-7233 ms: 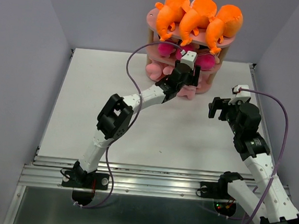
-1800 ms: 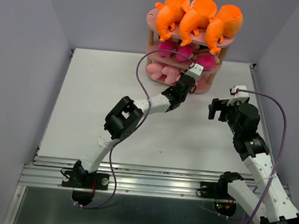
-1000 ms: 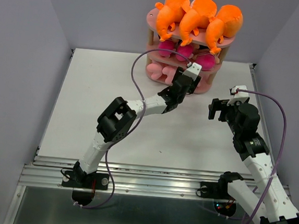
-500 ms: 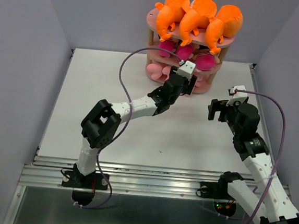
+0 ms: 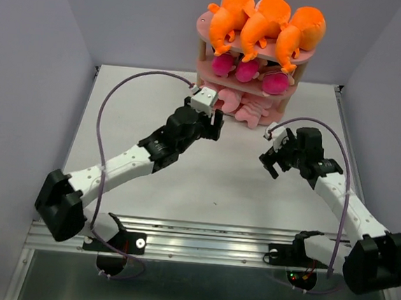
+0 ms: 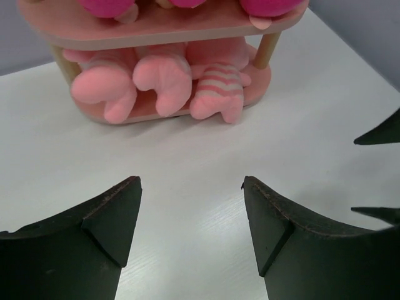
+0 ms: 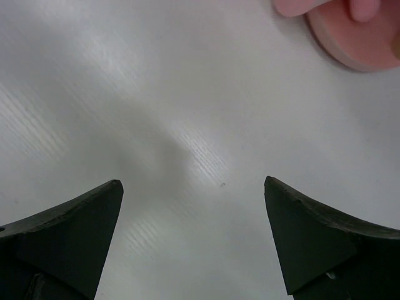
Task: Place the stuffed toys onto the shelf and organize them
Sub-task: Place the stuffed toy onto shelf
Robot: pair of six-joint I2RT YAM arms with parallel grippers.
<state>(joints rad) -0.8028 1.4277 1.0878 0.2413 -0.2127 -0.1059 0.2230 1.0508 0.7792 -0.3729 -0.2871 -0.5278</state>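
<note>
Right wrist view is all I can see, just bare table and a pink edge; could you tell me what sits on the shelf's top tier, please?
Observer: Three orange toys lie side by side on the shelf's top tier.
Operator: And the bottom tier?
Observer: Three pale pink pigs lie there, one showing stripes.
Operator: Is the left tool holding anything?
Observer: No, the left tool is open and empty, short of the shelf.

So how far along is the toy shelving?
Looks essentially done: orange monsters on the top tier of the shelf, magenta dolls in the middle, pink pigs at the bottom. In hand: nothing; left gripper and right gripper are open, empty. Left, perhaps: tucking in the striped pig overhanging the front edge.
</note>
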